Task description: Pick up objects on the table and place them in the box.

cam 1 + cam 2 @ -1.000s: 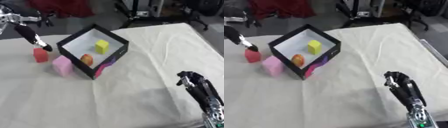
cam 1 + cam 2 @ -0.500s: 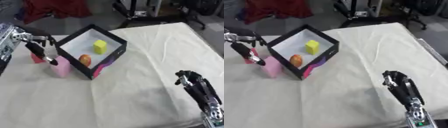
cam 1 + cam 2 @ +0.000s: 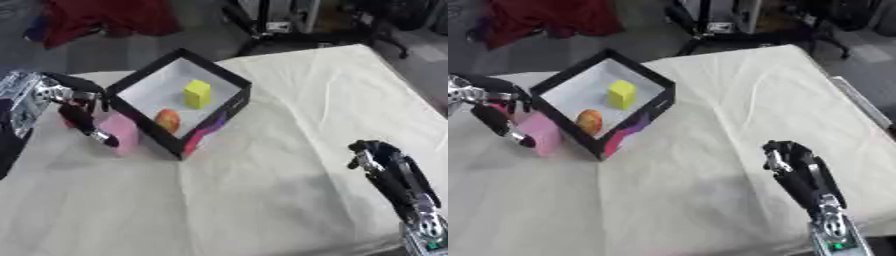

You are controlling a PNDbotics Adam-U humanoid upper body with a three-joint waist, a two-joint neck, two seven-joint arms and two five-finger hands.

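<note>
Left robot hand at pink block, beside box.
Left robot hand (image 3: 83, 117), fingers straight, touches the pink block (image 3: 121, 132) beside the box (image 3: 229, 106); a grasp comes next. Right robot hand (image 3: 794, 167) idles curled, holding nothing.

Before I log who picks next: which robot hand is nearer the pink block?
Left. The left robot hand hangs right at the pink block, beside the box. The right robot hand rests far across the table, near the lower right.
</note>
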